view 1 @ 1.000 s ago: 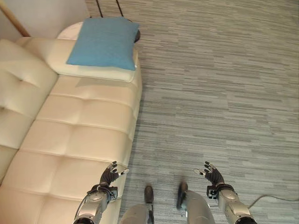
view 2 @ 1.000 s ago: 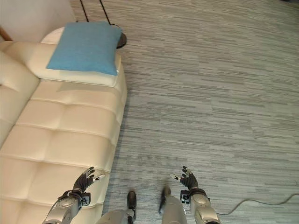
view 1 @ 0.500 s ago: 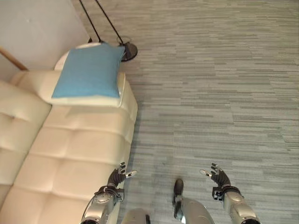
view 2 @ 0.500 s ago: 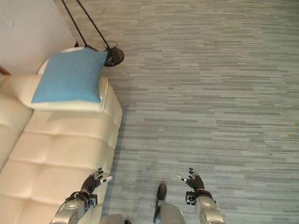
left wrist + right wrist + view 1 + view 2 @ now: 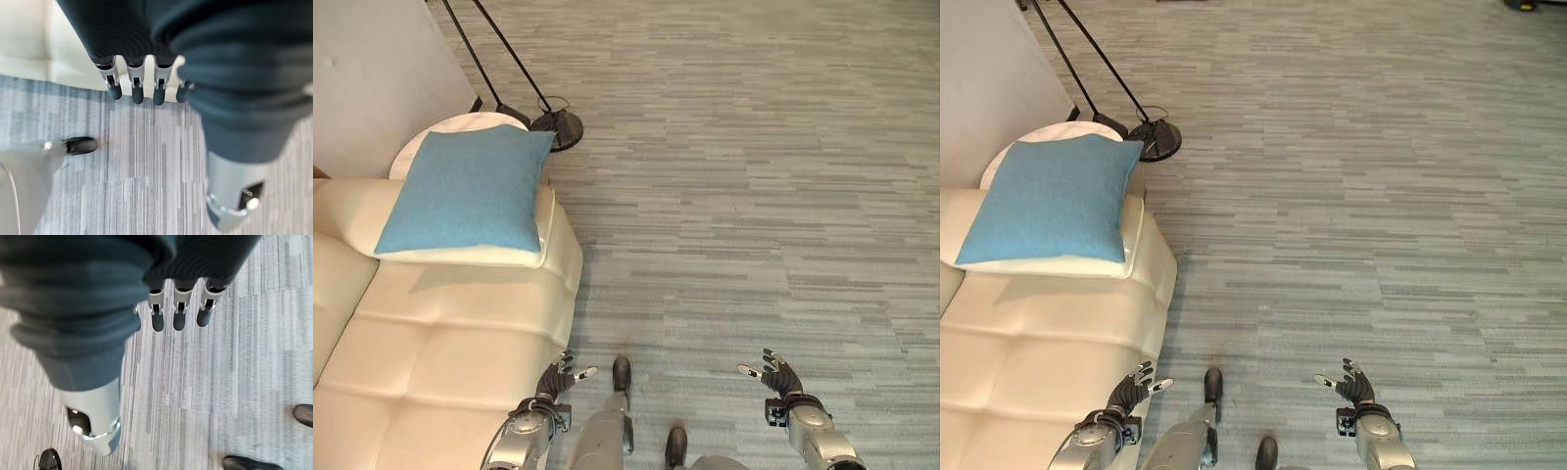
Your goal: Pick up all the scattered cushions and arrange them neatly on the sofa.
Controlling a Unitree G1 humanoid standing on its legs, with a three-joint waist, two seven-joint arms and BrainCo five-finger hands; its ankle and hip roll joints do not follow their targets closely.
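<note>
A blue cushion [image 5: 468, 191] lies flat on the armrest end of the cream sofa [image 5: 440, 343], at the left in the eye views. My left hand [image 5: 554, 383] hovers open and empty beside the sofa's front edge, well short of the cushion. My right hand [image 5: 777, 377] is open too, empty, over the grey floor at the lower right. In the wrist views the fingers [image 5: 136, 89] of the left and the fingers [image 5: 179, 316] of the right hang straight above the carpet.
A floor lamp's round black base [image 5: 559, 126] and its slanted poles stand just beyond the sofa's end, beside a white round side table [image 5: 450, 126]. A wall [image 5: 372, 69] rises at the upper left. Grey striped carpet [image 5: 754, 196] spreads wide to the right.
The camera has swung right and farther out: sofa and cushion slid left in view, the lamp and more floor came in. Both hands stayed open and low.
</note>
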